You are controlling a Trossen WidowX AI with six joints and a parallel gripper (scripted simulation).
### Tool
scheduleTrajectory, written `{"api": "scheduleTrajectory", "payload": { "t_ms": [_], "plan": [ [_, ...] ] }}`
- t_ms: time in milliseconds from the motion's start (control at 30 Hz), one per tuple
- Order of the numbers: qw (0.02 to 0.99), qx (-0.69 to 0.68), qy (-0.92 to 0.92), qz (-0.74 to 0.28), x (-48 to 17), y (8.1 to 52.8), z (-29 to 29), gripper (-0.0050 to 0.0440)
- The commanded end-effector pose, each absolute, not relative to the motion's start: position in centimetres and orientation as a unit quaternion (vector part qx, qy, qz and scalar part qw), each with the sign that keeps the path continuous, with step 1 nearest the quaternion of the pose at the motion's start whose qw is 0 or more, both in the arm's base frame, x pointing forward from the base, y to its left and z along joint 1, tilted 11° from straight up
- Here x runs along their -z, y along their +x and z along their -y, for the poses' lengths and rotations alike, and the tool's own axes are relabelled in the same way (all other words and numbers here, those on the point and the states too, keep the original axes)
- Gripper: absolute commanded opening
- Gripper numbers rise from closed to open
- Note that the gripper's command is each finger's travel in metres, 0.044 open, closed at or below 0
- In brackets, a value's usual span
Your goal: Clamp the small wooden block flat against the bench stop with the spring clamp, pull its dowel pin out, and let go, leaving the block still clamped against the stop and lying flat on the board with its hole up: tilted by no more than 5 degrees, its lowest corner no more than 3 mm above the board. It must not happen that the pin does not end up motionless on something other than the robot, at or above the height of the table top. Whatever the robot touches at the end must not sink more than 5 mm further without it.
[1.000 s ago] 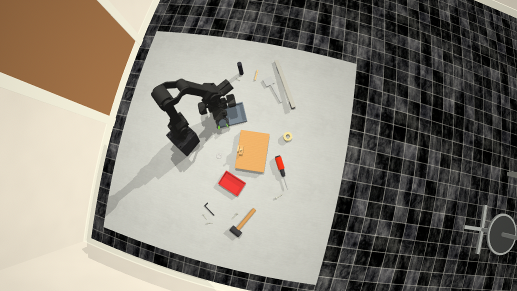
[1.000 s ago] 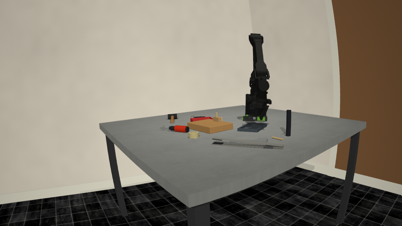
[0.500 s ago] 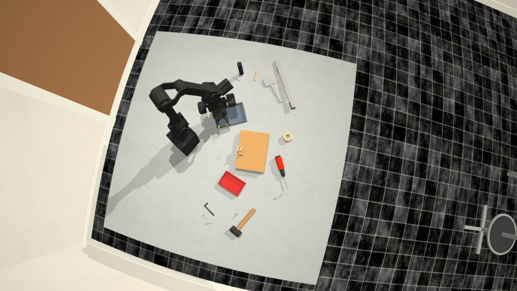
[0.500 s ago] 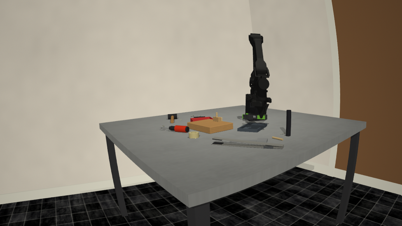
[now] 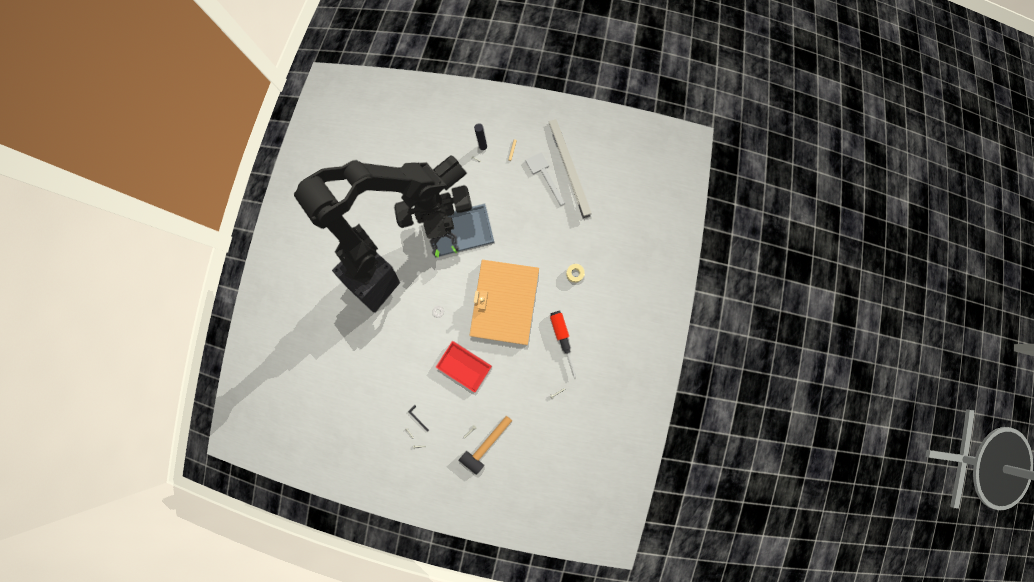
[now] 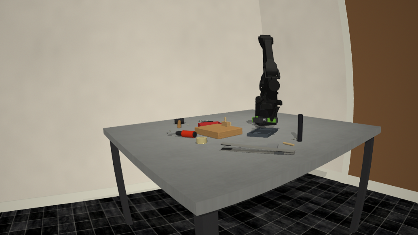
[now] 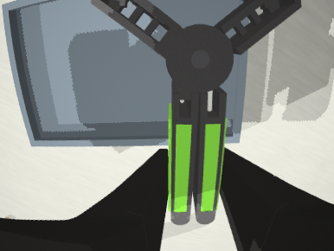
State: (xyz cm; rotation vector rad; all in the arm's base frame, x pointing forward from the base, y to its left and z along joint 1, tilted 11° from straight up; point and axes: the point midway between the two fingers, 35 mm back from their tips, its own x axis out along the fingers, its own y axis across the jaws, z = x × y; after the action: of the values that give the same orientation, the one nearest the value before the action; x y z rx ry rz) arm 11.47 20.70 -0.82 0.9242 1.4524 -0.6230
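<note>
One hammer (image 5: 492,438) (image 6: 179,123); two trays (image 5: 463,367) (image 6: 262,132).

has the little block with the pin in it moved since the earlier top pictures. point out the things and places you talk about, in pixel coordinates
No, the block (image 5: 482,306) (image 6: 226,124) has not visibly shifted; it sits at the same place near the edge of the board (image 5: 510,303) (image 6: 218,131).
</note>
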Motion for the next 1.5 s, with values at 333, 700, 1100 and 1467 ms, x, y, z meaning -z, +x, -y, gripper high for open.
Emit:
{"api": "scheduleTrajectory", "payload": {
  "t_ms": [333,700,1100,1467],
  "plan": [
    [0.61,0.266,0.401,-0.629,-0.2,11.5,-20.7,0.0],
    [0.61,0.266,0.401,-0.629,-0.8,11.4,-20.5,0.0],
    [0.61,0.266,0.402,-0.629,-1.5,11.4,-20.3,0.0],
    [0.61,0.266,0.402,-0.629,-2.1,11.3,-20.2,0.0]
  ]
}}
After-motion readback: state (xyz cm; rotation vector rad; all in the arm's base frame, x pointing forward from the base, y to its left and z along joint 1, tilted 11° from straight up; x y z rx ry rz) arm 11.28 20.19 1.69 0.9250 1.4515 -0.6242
